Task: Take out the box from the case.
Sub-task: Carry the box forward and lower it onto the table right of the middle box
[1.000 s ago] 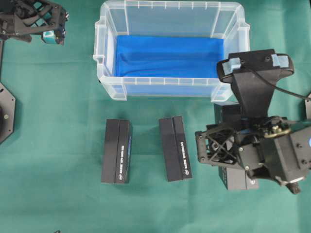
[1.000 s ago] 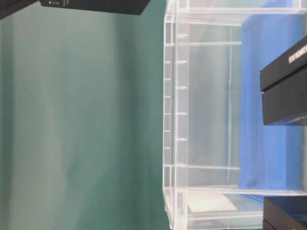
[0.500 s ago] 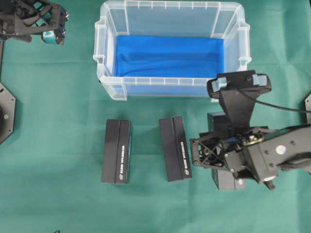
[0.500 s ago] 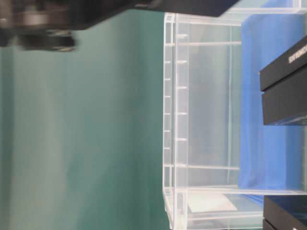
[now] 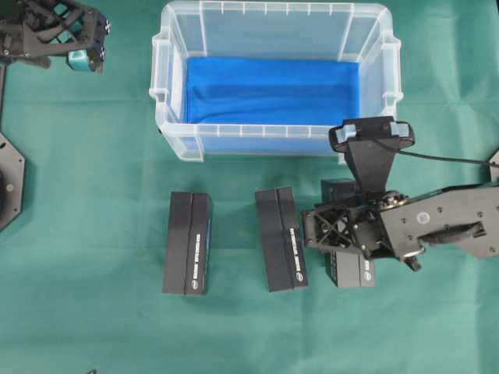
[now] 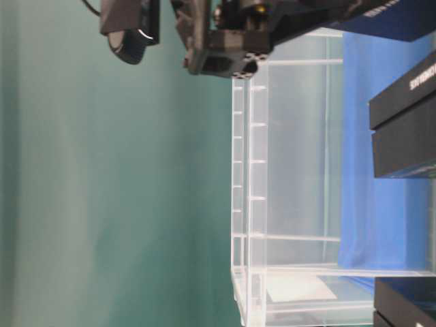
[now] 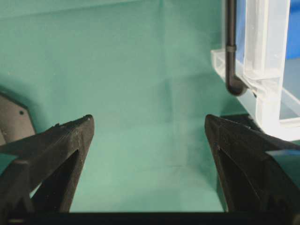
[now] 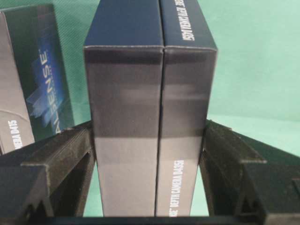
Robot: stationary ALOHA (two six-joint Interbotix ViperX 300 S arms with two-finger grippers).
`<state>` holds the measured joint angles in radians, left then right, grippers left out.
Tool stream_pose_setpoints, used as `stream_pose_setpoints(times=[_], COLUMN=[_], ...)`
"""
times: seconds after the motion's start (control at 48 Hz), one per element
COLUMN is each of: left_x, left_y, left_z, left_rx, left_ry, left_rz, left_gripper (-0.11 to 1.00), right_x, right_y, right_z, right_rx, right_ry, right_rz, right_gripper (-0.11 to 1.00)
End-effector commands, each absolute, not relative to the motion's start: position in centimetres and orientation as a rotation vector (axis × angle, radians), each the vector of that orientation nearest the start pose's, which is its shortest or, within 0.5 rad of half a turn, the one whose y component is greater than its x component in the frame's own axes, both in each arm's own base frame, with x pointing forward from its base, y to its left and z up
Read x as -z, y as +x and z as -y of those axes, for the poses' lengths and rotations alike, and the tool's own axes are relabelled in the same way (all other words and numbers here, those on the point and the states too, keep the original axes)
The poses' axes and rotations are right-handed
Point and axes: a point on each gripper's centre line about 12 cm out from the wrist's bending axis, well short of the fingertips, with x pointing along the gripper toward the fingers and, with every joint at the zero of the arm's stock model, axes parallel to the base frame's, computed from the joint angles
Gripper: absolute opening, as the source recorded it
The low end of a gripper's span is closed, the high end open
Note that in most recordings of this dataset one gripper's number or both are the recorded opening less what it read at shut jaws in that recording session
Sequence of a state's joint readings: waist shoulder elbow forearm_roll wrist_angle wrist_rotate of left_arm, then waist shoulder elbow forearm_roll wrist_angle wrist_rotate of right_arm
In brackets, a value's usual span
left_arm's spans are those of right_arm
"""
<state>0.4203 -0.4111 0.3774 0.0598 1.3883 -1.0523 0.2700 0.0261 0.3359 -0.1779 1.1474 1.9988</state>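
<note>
The table [image 5: 78, 312] is covered in green cloth. At its far middle sits the case [image 5: 159, 86], a clear plastic tub with a blue cloth [image 5: 273, 89] lining its bottom; no box lies inside it in the overhead view. Near the case, three dark boxes rest in a row on the table: the left box [image 5: 187, 253], the middle box [image 5: 281, 249], and the right box [image 5: 348, 265], just near the case's right corner. The right gripper [image 5: 331, 234] reaches in from the right edge and clasps the right box, its fingers [image 8: 61, 159] pressed flat against both long sides, as the right wrist view shows. The left gripper [image 5: 82, 54] hangs over the far left corner of the table, well apart from the case, its jaws spread wide with only green cloth between them.
</note>
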Motion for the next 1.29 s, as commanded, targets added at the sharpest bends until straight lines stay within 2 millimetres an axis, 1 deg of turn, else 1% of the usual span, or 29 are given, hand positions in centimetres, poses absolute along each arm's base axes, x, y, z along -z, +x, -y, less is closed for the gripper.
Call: stream_pose_setpoints(times=[0.0,0.25,0.375,0.667,0.917,1.271], left_x=[-32.8,-32.8,-32.8,-32.8,-32.8,-32.8], left_y=[23.2,23.2,23.2,23.2,23.2,23.2], left_z=[-11.2,-11.2,-11.2,-11.2,-11.2,-11.2], left_rx=[-1.072,-1.07,-1.07,-1.067,-1.067,-1.067], left_ry=[-1.1,-1.098,-1.097,-1.091,-1.091,-1.091], left_rz=[-0.998,-0.998,-1.0,-1.0,-1.002,-1.0], left_gripper=[0.97,0.97,0.97,0.97,0.97,0.97], right_x=[-21.2,-21.1,-21.0,-21.1,-21.7,-21.8], right_y=[34.9,34.8,34.3,34.1,33.9,33.4], right_z=[-7.7,-8.3,-8.9,-8.9,-8.9,-9.2], right_rx=[1.209,1.204,1.202,1.198,1.18,1.157], right_ry=[1.258,1.3,1.311,1.315,1.322,1.324], right_rz=[-0.964,-1.004,-1.031,-1.03,-1.023,-1.021], right_gripper=[0.65,0.65,0.65,0.65,0.65,0.65])
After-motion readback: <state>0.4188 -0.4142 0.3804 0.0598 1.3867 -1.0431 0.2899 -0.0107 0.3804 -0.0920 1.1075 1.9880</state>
